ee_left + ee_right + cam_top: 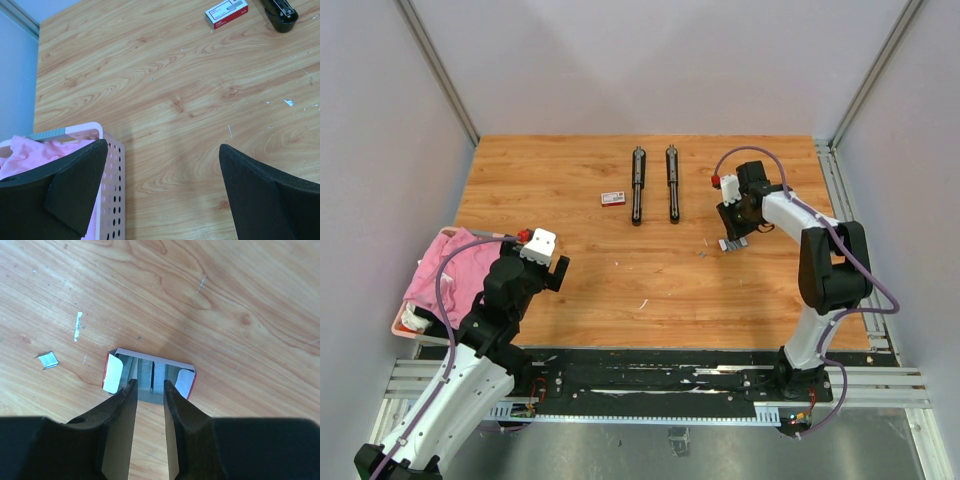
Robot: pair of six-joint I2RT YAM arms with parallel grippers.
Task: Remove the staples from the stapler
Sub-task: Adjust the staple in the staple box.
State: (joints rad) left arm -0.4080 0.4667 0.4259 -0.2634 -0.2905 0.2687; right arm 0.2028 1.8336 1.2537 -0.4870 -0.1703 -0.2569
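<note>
A: Closest to the lens are the two black fingers [120,430] of the right gripper [149,387]. What do they do there?

B: They stand over a small open box [113,374] with red sides and white flaps, near the right side of the table [570,300]. Only a narrow gap is between them, and a grey strip of staples [144,371] lies just in that gap. Whether they press it or only frame it, I cannot tell.

A: So the box is for collecting?

B: I think so. It holds several grey strips side by side. A few loose bits [49,359] lie on the wood just beside it.

A: And the staplers [637,185]?

B: Two black ones, laid flat and parallel at the far middle, apart from the open box. I suppose they are opened so that the magazine can be reached. Whether staples remain inside is too small to see.

A: The left gripper [160,195]?

B: Spread wide, holding nothing, hovering beside a pink basket [112,195] with a pink cloth [20,155] in it. A closed red-and-white box [226,12] lies near one stapler's end.
</note>
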